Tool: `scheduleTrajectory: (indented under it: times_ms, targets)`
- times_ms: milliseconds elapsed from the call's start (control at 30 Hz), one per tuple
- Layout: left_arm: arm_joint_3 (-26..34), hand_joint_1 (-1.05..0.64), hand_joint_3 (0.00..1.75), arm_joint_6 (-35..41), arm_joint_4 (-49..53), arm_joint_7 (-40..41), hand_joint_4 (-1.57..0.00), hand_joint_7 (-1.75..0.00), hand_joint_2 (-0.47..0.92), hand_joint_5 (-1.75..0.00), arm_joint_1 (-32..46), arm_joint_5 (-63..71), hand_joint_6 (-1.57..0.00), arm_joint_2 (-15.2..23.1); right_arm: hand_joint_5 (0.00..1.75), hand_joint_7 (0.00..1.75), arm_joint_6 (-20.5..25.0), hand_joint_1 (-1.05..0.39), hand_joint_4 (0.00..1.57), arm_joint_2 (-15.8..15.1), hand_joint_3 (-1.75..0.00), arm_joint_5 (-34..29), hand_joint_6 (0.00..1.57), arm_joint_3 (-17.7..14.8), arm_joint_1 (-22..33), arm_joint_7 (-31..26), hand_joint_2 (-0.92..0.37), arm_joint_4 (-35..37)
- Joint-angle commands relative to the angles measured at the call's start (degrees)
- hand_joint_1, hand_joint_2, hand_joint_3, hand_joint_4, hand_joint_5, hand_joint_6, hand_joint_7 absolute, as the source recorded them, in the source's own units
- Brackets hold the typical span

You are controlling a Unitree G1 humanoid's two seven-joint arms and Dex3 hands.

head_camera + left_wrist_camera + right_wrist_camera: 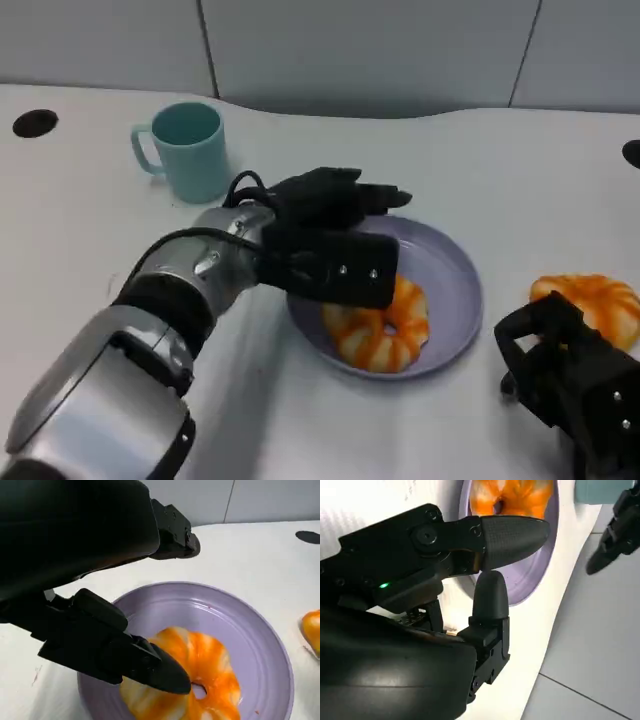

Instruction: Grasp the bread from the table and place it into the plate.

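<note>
An orange-and-white ring of bread (380, 328) lies in the lilac plate (462, 272) at the table's middle. My left hand (325, 235) hovers over the plate's left part with its fingers spread and grips nothing. In the left wrist view one fingertip (167, 675) sits right at the bread (205, 665) inside the plate (245, 625). A second orange bread (592, 303) lies on the table to the right of the plate. My right hand (570, 385) rests just in front of that bread, fingers closed and holding nothing.
A teal mug (188, 150) stands at the back left, behind my left forearm. Dark round holes (35, 123) mark the table's far corners. The right wrist view shows my right hand (445, 580) beside the plate's rim (532, 575).
</note>
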Motion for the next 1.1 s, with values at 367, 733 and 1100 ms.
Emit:
scheduleTrajectory:
  times_ms: [367,733,1100]
  targets:
    - [26.80,-0.73,0.04,-12.35,-16.62,-20.17,-0.12,-0.04,0.92,-0.07,21.07,-37.92,-0.16,5.68,1.75,1.68,0.08,-0.24,0.60,-0.54,-0.41,0.23,0.38,-0.61,-0.38,-0.36,-0.92,-0.07]
    - [37.86,-0.73,0.15,5.30,-41.20,-28.71,-0.35,-0.06,0.92,-0.21,46.08,-61.30,-0.28,2.33,1.75,1.68,-0.41,-0.24,0.61,-0.08,-0.41,0.06,0.38,-0.42,-0.02,-0.70,-0.92,-0.37]
    - [39.62,-0.57,0.07,14.36,-50.63,-19.21,-0.37,-1.27,0.92,-1.67,59.05,-57.46,-0.42,2.04,1.75,1.69,-4.09,-0.22,0.63,-0.51,-0.40,0.30,0.39,-0.72,-0.80,-0.50,-0.92,2.79]
